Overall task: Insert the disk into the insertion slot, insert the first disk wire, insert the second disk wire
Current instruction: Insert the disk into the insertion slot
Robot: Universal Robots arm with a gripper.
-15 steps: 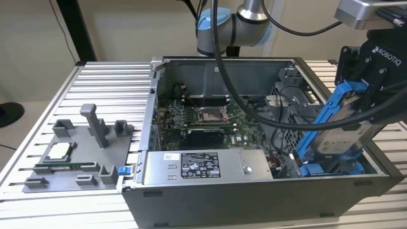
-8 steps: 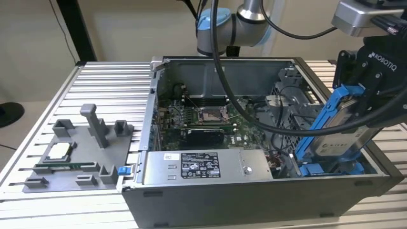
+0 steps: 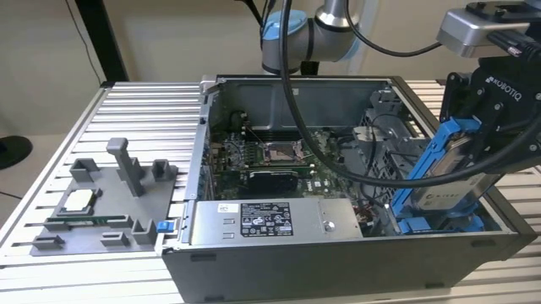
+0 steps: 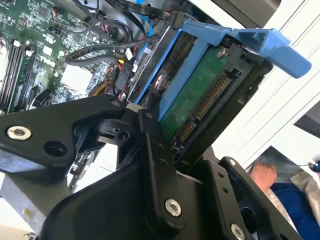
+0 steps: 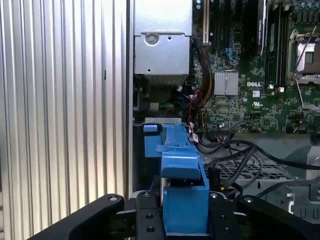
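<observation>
Here the black pincer [image 5: 185,222] is clamped on the blue-framed silver-grey disk [image 3: 452,183], tilted over the grey cage's blue-tabbed insertion slot [image 3: 435,224].

- Computer case [image 3: 338,266] first: dark grey sheet metal, matt and smooth on its outer wall.
- Inside the case, the power supply box [image 3: 270,221] is bare silver metal with a dull sheen and a white, paper-like label.
- Also inside, the motherboard [image 3: 270,166] is a green board, faintly glossy (its socket frame glints like metal).
- Over the case's open side is the disk [image 3: 452,183], silver-grey metal in smooth bright blue plastic.
- On the disk is the gripper [image 5: 184,220], hard matt black with shiny screw heads.
- Under the case, the table [image 3: 144,114] is ribbed pale aluminium with a satin finish.
- Beside the case, the fixture [image 3: 110,209] is matt grey plastic.
- Draped across the case, the cables [image 3: 288,63] have smooth black jackets.
</observation>
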